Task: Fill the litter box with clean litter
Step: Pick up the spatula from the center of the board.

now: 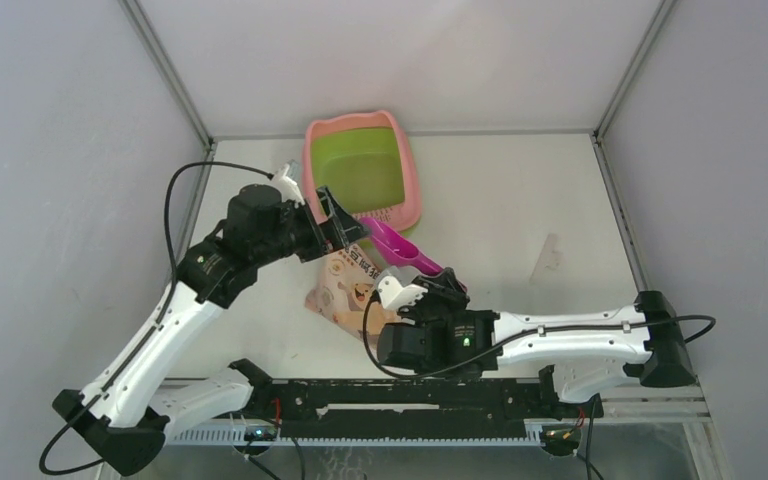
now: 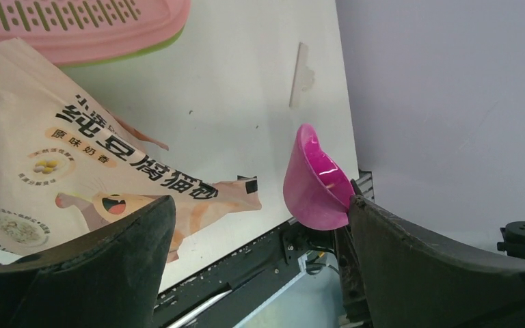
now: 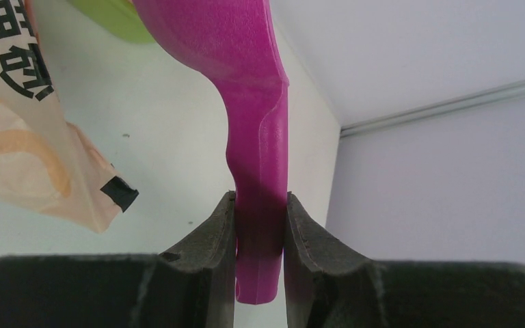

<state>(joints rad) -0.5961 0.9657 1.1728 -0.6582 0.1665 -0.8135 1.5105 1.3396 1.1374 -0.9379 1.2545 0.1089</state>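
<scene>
From above, my left pincer [image 1: 343,222] covers the near left corner of the litter box [image 1: 360,165], which sits at the far middle of the table [image 1: 520,220]. My left wrist view cuts the box down to one strip of pink grid. The basin looks plain green; whether any litter lies in it I cannot tell. On the table in the left wrist view there are a couple of dark specks, too small to name. The printed bag [image 1: 345,290] lies flat just in front of the box, its near edge tucked behind my right wrist. My right wrist view cuts off the bowl of the scoop [image 3: 246,68].

My left pincer [image 2: 260,205] is spread wide and holds nothing. It hangs over the bag [image 2: 61,164], with the scoop [image 2: 311,181] just beside the right finger.

My right pincer [image 1: 447,283] is clenched on the scoop's handle — both pads [image 3: 222,232] pressed flat against it — and the bowl [image 1: 405,248] points toward the box's near end.
</scene>
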